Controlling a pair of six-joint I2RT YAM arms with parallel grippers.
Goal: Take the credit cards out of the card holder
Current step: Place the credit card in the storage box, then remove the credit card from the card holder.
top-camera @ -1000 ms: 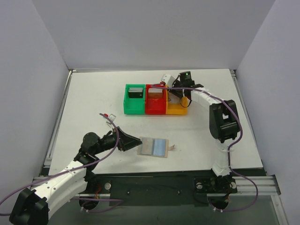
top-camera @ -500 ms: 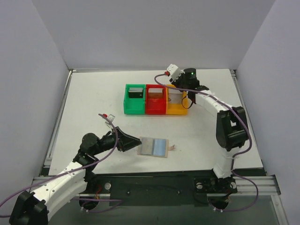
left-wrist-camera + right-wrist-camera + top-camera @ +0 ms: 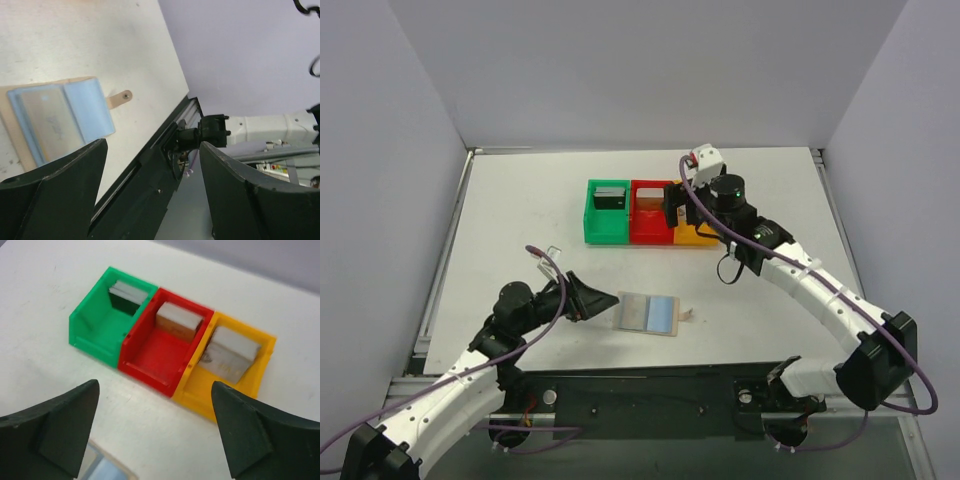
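A flat tan bifold card holder with two bluish pocket panels lies open on the white surface, in the lower centre of the overhead frame. Its left panel looks brownish-grey, as if a card sits in that pocket, and its right panel is plain light blue. A small tan tab with a round snap sticks out from the right edge.

The left gripper is well above the surface just left of the card holder. In the left wrist view its fingers are spread wide, nothing between them, and the card holder sits at the left of that frame.

In the upper centre of the overhead frame three bins stand side by side, touching: a green plastic bin, a red plastic bin and an orange plastic bin. Each holds one thick rectangular block against its far wall: a dark block in the green, a brownish-grey block in the red, a grey block in the orange.

The right gripper hangs above the red and orange bins, fingers apart and empty, as its wrist view shows
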